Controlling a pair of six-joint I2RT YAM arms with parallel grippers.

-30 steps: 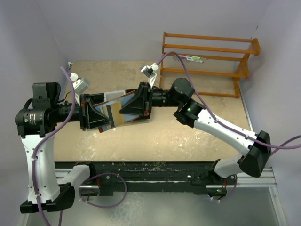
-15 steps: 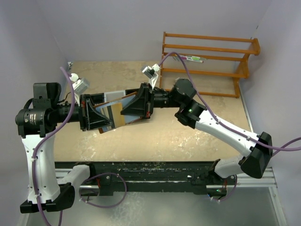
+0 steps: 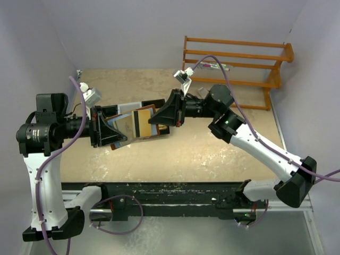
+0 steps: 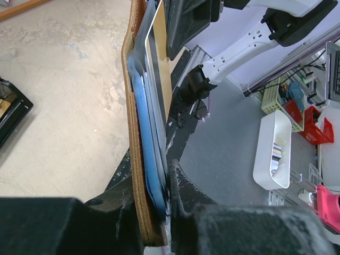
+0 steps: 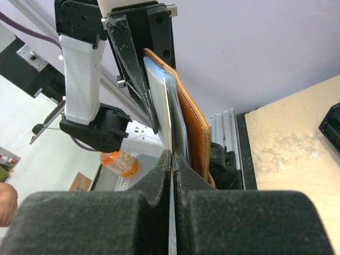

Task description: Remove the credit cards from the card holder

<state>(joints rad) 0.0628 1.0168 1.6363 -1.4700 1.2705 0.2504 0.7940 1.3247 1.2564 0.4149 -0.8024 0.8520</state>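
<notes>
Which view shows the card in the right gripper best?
Top external: the card shows its face and dark stripe, pinched by the right gripper. Both wrist views show it only edge-on, beside the brown card holder.

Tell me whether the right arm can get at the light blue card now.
Probably not yet: the right end effector is shut on the pale card, which lies between it and the light blue card inside the card holder.
</notes>
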